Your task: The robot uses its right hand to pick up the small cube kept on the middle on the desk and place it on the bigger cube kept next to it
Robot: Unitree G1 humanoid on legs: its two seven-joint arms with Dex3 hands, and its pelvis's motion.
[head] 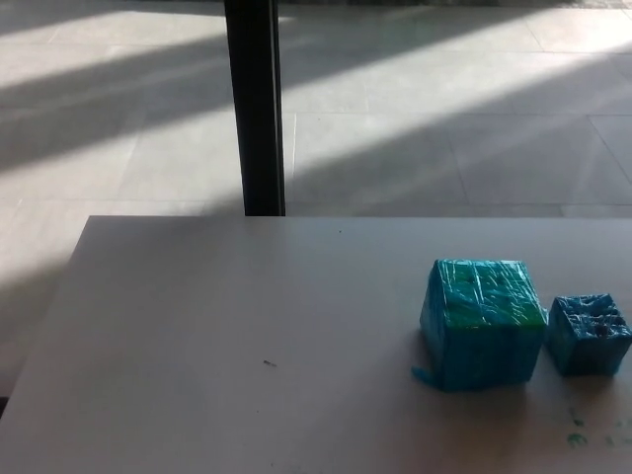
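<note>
A small blue cube wrapped in shiny film rests on the white desk at the right. Just left of it, with a narrow gap between them, stands a bigger blue cube with a green top, also wrapped in film. Neither of my hands shows in the head view.
A dark vertical post rises behind the desk's far edge. Beyond it lies a tiled floor striped with sunlight. A few green specks mark the desk near the front right.
</note>
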